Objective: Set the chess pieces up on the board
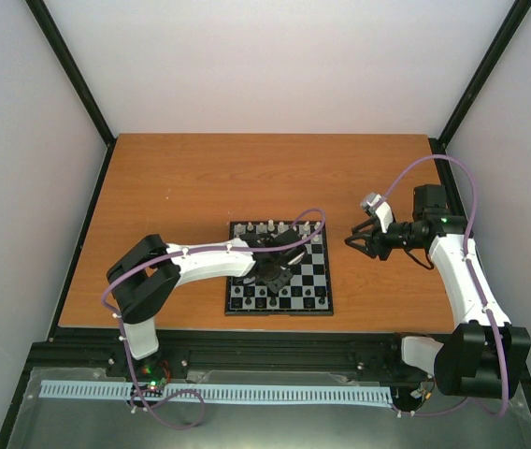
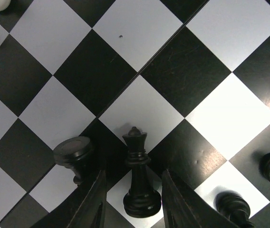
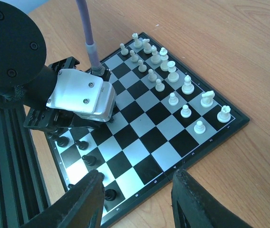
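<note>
— What lies between the left gripper's dark fingers (image 2: 93, 204)?
— A tall black crowned chess piece (image 2: 139, 175), lying on the black-and-white checkered board (image 2: 139, 33), with a black piece on its left.
— Beside it?
— A round-topped black pawn (image 2: 73, 153).

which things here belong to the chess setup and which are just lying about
For the job:
- board
- white chess pieces, along the far edge
- black chess pieces, near edge
- black piece lying between the left gripper's open fingers

Just about:
- wooden table
- purple cable
- right gripper, open and empty, beside the board
</note>
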Motion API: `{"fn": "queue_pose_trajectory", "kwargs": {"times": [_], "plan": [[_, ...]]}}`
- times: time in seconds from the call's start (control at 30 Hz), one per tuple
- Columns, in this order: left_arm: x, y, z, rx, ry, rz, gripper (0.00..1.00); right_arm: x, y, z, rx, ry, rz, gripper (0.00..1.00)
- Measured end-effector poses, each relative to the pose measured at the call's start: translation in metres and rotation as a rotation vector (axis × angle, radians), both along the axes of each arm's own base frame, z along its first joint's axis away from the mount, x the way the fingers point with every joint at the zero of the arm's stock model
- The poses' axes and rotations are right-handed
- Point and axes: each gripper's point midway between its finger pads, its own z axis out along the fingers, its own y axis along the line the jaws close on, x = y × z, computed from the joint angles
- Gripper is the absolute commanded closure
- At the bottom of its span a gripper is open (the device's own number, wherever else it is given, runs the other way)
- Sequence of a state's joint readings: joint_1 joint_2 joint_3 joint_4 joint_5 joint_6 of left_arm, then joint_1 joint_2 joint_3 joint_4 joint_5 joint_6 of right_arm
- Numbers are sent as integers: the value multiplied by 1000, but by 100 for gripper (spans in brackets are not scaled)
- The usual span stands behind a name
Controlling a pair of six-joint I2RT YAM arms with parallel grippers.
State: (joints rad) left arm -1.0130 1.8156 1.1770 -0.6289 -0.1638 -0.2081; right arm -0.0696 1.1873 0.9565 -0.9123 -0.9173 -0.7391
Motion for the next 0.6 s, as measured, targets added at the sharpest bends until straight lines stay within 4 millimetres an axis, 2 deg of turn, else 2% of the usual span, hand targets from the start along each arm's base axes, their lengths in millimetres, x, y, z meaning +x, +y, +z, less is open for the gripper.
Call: {"fn": "queue_pose_trajectory", "kwargs": {"times": [0.23, 0.4, 0.6], "plan": [[-3, 0, -2, -7, 18, 0, 70, -1, 0, -3, 4, 18, 4, 61], [-5, -1, -2, -13, 30, 0, 80, -1, 1, -3, 4, 21, 5, 61], [-6, -2, -3, -18, 36, 1, 86, -1, 0, -3, 4, 22, 2, 61]]}}
